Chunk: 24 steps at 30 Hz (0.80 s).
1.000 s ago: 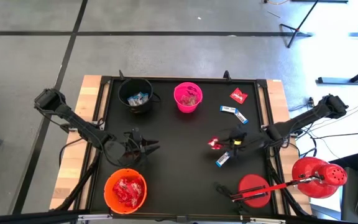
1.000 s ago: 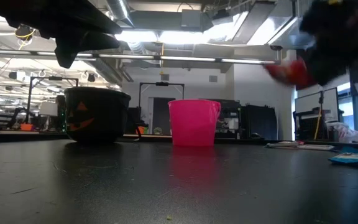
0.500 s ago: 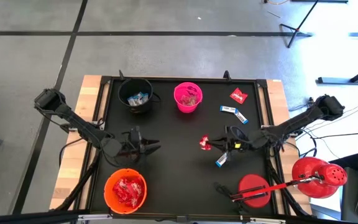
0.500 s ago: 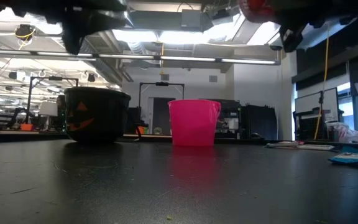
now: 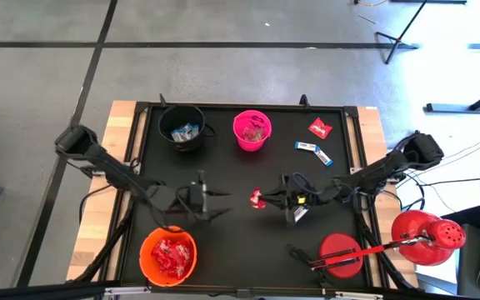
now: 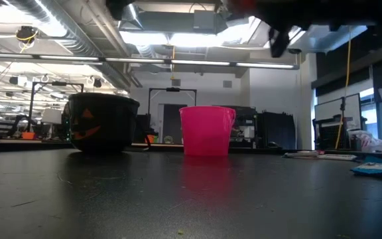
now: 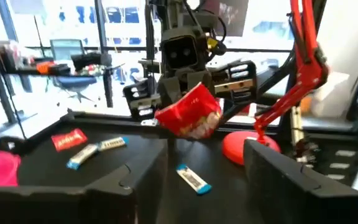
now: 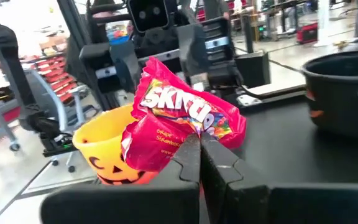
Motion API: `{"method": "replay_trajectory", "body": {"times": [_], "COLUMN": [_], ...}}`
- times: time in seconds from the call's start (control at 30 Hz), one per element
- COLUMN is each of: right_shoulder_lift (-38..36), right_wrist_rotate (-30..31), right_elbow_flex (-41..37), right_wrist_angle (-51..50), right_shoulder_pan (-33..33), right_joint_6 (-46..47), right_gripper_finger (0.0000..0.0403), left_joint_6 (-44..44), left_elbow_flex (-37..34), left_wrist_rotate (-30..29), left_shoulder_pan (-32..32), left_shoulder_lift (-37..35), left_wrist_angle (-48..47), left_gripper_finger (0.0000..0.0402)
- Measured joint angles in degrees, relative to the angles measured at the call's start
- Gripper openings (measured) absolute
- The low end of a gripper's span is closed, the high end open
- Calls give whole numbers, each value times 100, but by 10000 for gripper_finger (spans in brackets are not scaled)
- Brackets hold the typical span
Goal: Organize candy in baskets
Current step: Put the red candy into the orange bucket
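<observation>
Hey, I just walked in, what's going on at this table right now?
Two robot arms are sorting candy into buckets. The right gripper is shut on a red candy packet, holding it above mid-table toward the open left gripper, which faces it, apart. The orange bucket already holds red packets; blue-and-white bars lie loose on the table.

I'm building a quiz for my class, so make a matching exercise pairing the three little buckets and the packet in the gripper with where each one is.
Things:
1. black plastic bucket
2. pink plastic bucket
3. orange plastic bucket
4. shiny red candy packet

Places:
A. pinched in the right gripper, above mid-table
B. near edge, left side
C. far left corner
D. far edge, beside the black one

Pairs: 1-C, 2-D, 3-B, 4-A
</observation>
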Motion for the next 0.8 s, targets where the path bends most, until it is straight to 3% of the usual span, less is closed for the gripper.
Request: {"method": "replay_trajectory", "body": {"times": [0.13,0.27,0.57,0.8], "right_shoulder_lift": [360,619,970,995], "right_wrist_rotate": [-431,-462,-470,-414], "right_elbow_flex": [432,813,1123,1135], "right_wrist_angle": [-117,-593,-1002,-1003], "right_shoulder_pan": [-91,-88,-80,-78], "right_joint_6": [-50,-195,-188,-188], "right_gripper_finger": [1,1,1,1], "left_joint_6": [385,493,191,185], "left_elbow_flex": [544,835,870,870], "left_wrist_rotate": [13,-123,614,613], "left_shoulder_pan": [170,290,358,268], "left_shoulder_lift": [619,999,1125,1125], "left_wrist_angle": [-3,-75,-198,-436], "left_gripper_finger": [215,218,218,188]}}
